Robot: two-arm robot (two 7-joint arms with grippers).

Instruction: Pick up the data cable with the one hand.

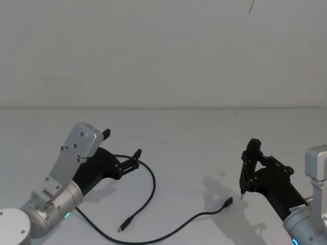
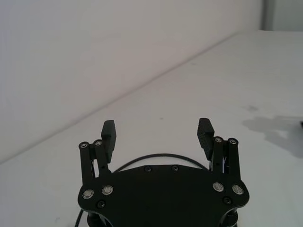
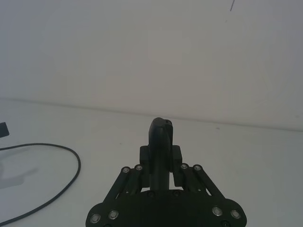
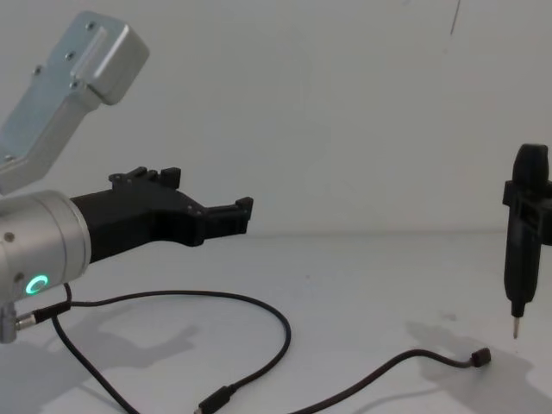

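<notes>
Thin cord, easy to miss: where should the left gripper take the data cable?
Grip the thin black data cable on its curve nearest the open left gripper, from above, fingers astride: it lies flat on the white table. Right gripper holds a pin-tipped tool.

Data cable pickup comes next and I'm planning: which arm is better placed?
Left. The open left gripper hangs by the looped data cable; the right gripper is shut on a pin-tipped tool.

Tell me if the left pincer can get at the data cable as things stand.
Probably yes. The left pincer hovers open above the data cable, whose loop lies on the table, with nothing between them; a drop straight down should straddle the cord.
</notes>
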